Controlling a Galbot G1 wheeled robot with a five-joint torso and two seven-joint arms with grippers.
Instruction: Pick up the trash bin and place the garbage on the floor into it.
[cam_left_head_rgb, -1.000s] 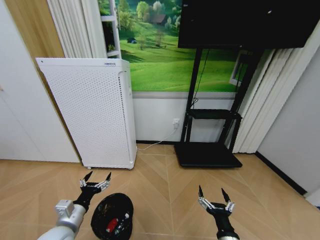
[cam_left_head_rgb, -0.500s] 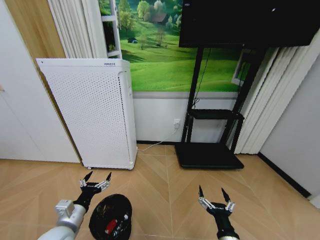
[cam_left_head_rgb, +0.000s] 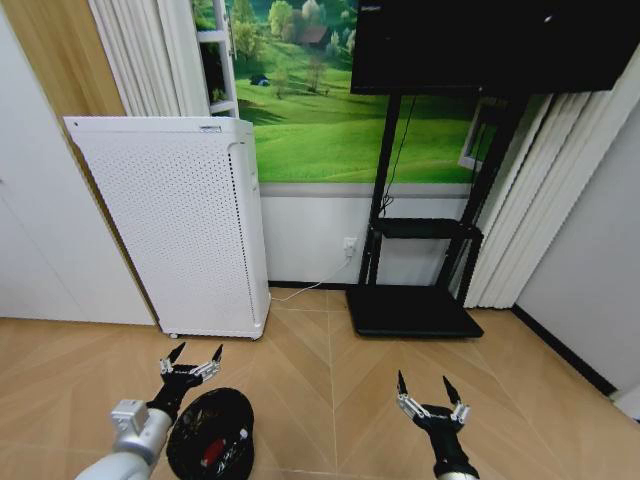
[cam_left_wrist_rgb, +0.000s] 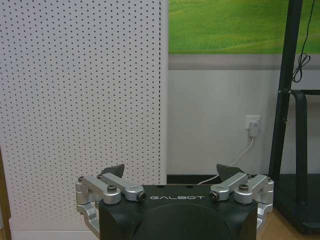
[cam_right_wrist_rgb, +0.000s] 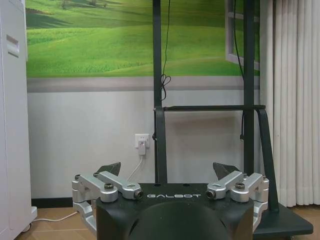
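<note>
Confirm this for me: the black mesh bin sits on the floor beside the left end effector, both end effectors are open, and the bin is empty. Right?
Not quite. The trash bin is not empty: the head view shows something red and something light-coloured inside it. The rest holds: it sits on the floor beside the left end effector, and both that and the right end effector are open.

**Three cameras, one wall**

The head camera looks forward and down from above, over the floor to the far wall. Each wrist camera sits low behind its own pincer, facing that wall level. All share the white perforated box (cam_left_head_rgb: 175, 225), the green mural (cam_left_head_rgb: 320, 120) and the black stand (cam_left_head_rgb: 415, 250).
</note>
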